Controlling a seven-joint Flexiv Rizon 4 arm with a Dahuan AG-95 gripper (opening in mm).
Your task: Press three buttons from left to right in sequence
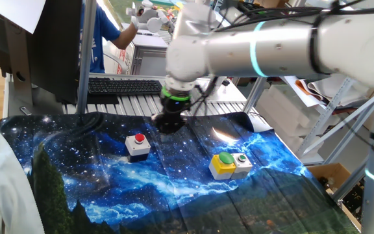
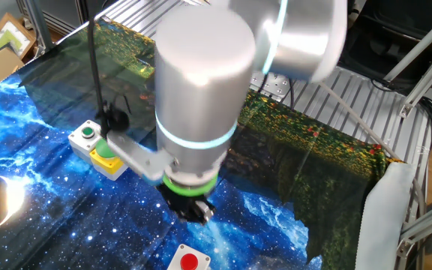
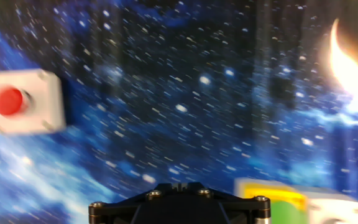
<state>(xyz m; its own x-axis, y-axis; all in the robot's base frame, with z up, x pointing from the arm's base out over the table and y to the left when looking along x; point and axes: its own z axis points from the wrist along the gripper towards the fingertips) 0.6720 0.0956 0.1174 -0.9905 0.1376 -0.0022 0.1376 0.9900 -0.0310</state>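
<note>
A single white robot arm reaches over a counter [image 1: 174,195] draped in a blue starry galaxy-print cloth. Its hand [image 1: 169,122], a dark two-finger unit below a green-lit wrist ring, hangs above the cloth near the counter's far edge, touching nothing. Whether its fingers are spread or closed cannot be told: no view shows the fingertips, and the hand view shows only the dark base of the hand at the bottom of a blurred picture. Three push buttons sit on the cloth. The red round cap on a grey-white square box [image 1: 138,144] stands alone toward the middle of the counter, between the far edge and the near edge. The large green dome on a yellow box [image 1: 224,163] and the small green cap on a white box [image 1: 242,161] stand touching side by side, closer to the right edge. The red button, first in the left-to-right order, is the nearest of the three to the hand; it lies toward the near edge and slightly toward the left edge from the hand. In the hand view it appears at the upper left, off centre, so the hand is judged not yet lined up above it. No button looks pressed.
</note>
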